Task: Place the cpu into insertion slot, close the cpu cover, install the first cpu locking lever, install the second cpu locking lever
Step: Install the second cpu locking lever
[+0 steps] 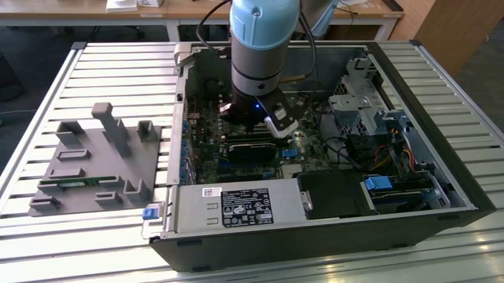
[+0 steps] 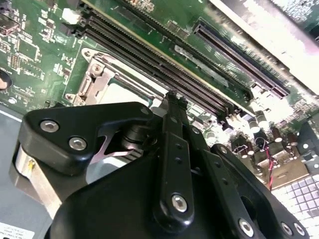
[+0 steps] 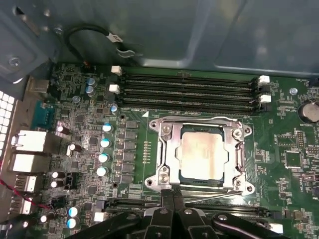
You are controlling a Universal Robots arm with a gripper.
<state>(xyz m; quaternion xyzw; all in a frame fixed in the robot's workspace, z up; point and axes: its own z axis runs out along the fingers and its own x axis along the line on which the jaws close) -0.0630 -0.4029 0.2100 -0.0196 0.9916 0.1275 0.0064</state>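
In the first wrist view the cpu (image 3: 202, 152) lies flat in the insertion slot (image 3: 199, 180), its tan-silver face showing through the cut-out of the cpu cover (image 3: 166, 149). The silver cover is down over it. One thin wire lever (image 3: 194, 119) runs along the socket's side toward the memory slots. Another lever (image 3: 212, 195) runs along the opposite side, slightly slanted. My gripper (image 3: 173, 193) has its two black fingers pressed together at that second lever's end, by the socket corner. In the second wrist view the gripper (image 2: 172, 97) points at the socket (image 2: 97, 74). The exterior view shows the gripper (image 1: 254, 128) low inside the computer case.
Long memory slots (image 3: 189, 89) lie just beyond the socket, with capacitors (image 3: 104, 144) and rear ports (image 3: 30, 149) to one side. In the exterior view a black card (image 1: 252, 150), a power supply (image 1: 236, 206) and drive cages (image 1: 354, 112) crowd the case. A grey fixture (image 1: 94, 159) sits on the exterior view's left.
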